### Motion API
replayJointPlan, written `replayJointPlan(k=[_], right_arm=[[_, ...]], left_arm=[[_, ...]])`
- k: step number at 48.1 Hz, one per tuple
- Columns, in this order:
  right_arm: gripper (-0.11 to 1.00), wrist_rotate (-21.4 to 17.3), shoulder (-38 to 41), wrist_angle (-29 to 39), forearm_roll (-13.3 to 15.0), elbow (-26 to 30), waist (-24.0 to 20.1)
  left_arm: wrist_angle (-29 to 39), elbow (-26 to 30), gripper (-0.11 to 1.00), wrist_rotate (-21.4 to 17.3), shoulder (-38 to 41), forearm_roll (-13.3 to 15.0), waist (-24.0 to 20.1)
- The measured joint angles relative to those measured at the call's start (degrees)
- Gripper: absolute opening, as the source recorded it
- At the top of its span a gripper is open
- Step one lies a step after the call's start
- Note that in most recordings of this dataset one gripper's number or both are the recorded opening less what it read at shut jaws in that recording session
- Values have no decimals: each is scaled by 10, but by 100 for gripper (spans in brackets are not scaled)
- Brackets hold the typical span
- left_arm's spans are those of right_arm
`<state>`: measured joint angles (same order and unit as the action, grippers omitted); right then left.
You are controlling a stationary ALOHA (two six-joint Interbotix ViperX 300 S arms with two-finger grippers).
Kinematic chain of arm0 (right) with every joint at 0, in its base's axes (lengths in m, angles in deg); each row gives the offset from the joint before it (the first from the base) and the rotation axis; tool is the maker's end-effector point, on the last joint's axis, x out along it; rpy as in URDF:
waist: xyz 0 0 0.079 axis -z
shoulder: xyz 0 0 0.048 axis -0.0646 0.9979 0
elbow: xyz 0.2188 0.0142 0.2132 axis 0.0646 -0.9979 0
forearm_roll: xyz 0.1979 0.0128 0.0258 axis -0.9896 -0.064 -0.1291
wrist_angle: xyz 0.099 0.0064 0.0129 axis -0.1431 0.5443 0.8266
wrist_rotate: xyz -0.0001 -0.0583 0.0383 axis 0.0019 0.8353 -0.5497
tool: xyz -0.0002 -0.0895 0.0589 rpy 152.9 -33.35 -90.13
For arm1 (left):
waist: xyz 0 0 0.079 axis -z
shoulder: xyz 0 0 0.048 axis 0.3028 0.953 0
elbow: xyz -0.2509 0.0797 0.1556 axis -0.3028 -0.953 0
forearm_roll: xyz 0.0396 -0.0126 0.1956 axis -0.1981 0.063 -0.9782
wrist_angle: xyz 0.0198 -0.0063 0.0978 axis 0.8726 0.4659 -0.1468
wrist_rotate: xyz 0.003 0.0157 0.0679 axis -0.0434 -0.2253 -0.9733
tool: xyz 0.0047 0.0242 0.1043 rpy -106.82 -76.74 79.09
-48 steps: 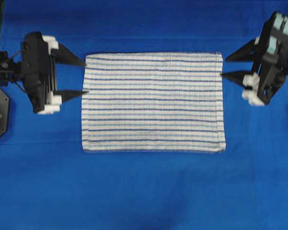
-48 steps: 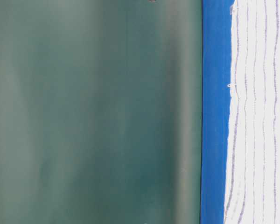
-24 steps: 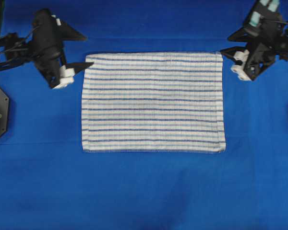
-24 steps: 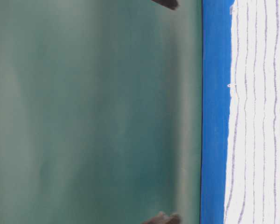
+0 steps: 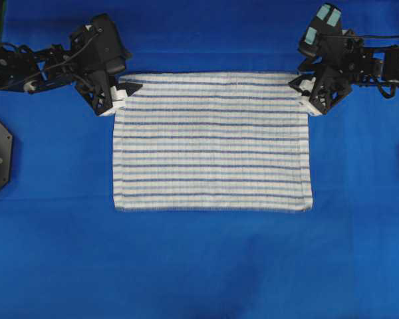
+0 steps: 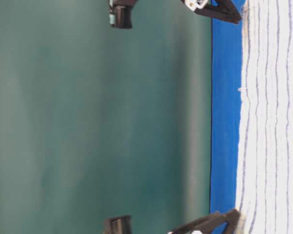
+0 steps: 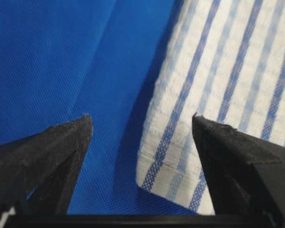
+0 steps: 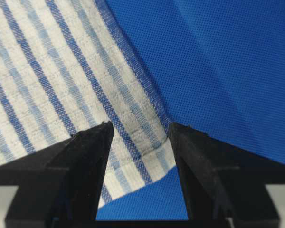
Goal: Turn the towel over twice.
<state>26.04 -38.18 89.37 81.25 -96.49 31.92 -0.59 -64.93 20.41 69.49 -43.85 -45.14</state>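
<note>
The towel [image 5: 213,141] lies flat and spread on the blue tablecloth [image 5: 199,266]; no flip looks begun, so both turns remain, I judge. My left gripper [image 5: 123,93] sits at the towel's far left corner, my right gripper [image 5: 304,92] at its far right corner, both angled down, jaws wide, holding nothing.

Bright, even light with faint shadows; exterior views slightly soft, wrist views sharp on the cloth weave.
</note>
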Motion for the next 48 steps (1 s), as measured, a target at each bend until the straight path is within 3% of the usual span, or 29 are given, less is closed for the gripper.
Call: replayJointPlan(k=[8, 14, 16, 23, 25, 48], right_arm=[[56, 0, 25, -7, 1, 3, 10], [49, 1, 33, -11, 4, 4, 18], [43, 1, 36, -12, 8, 4, 19], [4, 3, 40, -17, 23, 5, 21], [1, 4, 41, -17, 25, 6, 21], [1, 3, -1, -4, 27, 8, 41]], left_arm=[[-3, 1, 72, 1, 17, 0, -4], [-3, 2, 49, 2, 28, 0, -9], [-3, 3, 40, 3, 33, 0, -11], [-4, 4, 8, 4, 46, 0, -12], [-4, 4, 3, 4, 47, 0, -13], [23, 30, 3, 0, 9, 0, -34]])
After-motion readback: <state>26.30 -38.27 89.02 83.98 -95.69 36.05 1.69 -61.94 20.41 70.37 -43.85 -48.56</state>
